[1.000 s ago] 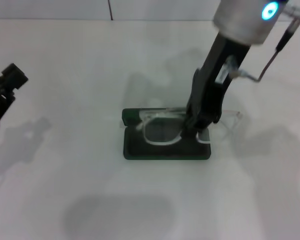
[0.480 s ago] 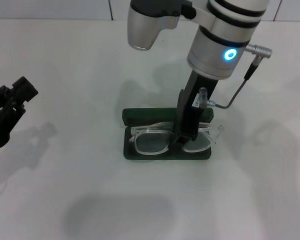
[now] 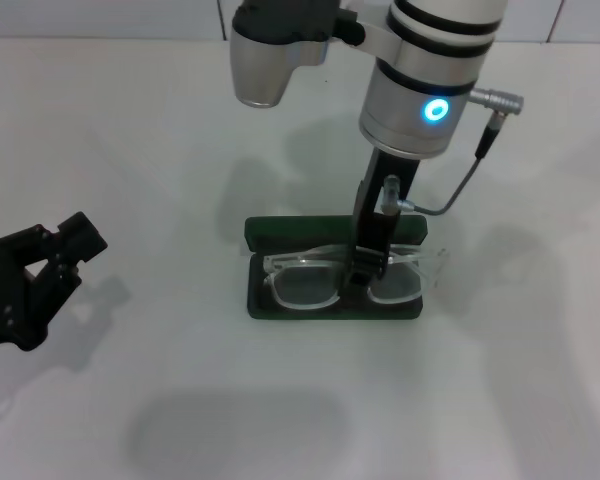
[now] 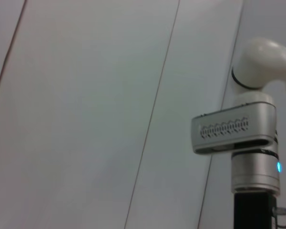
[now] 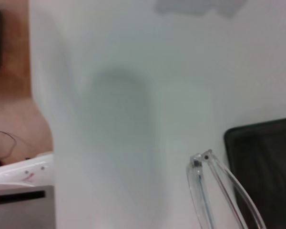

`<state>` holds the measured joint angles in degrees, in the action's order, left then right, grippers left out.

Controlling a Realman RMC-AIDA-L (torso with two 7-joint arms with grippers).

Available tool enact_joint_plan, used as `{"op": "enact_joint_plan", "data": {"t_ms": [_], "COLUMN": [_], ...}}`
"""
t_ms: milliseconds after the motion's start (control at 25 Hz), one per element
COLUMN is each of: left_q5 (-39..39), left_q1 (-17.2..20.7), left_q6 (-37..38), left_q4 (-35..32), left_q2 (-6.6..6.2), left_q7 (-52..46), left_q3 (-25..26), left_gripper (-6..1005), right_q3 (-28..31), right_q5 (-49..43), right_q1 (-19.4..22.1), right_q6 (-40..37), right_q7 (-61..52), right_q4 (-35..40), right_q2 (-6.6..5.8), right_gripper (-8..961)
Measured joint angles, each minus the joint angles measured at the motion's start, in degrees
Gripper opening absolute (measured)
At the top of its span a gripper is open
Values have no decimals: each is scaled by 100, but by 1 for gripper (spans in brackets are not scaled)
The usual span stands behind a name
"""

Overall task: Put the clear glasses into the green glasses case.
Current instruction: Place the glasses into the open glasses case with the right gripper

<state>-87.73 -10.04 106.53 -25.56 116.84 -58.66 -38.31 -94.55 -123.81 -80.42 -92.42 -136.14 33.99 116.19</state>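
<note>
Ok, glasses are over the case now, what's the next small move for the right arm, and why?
Probably lower the glasses into the case. The right gripper holds the clear glasses at the bridge, in the air above the open green glasses case, though one hinge end pokes past the case's right edge, so nudging left first may help. The left gripper waits off to the left.

Right gripper (image 3: 369, 270) at the bridge of the clear glasses (image 3: 352, 276) over the open green glasses case (image 3: 332, 270)

No text, label, brand, number or sign can be read anywhere. The green glasses case (image 3: 333, 300) shows no legible lettering in the head view, and the embossed pattern on the right arm's wrist housing (image 4: 232, 129) shows no readable text.
</note>
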Motion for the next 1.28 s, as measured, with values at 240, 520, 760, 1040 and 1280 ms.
{"op": "enact_joint_plan", "data": {"t_ms": [240, 520, 760, 1040, 1280], "left_q5": [-65, -234, -255, -259, -324], "left_q1": [19, -12, -15, 2, 2], "left_q6": [-1, -17, -69, -108, -146], "left_q4": [38, 51, 52, 61, 73], "left_q2": [72, 130, 133, 142, 180], "left_q7": [133, 317, 362, 389, 418], "left_q3": [0, -1, 0, -1, 0], "left_gripper": [138, 138, 138, 138, 138], "right_q3": [-382, -878, -1136, -1490, -1577], "right_q5": [81, 473, 694, 917, 992], "right_q1": [-275, -249, -165, -121, -54], "right_q6": [394, 688, 944, 1216, 1408], "right_q7": [4, 36, 89, 97, 128], "right_q4": [-330, -366, -428, -440, -459], "right_q2": [0, 0, 0, 0, 0], "right_gripper": [122, 123, 123, 123, 123]}}
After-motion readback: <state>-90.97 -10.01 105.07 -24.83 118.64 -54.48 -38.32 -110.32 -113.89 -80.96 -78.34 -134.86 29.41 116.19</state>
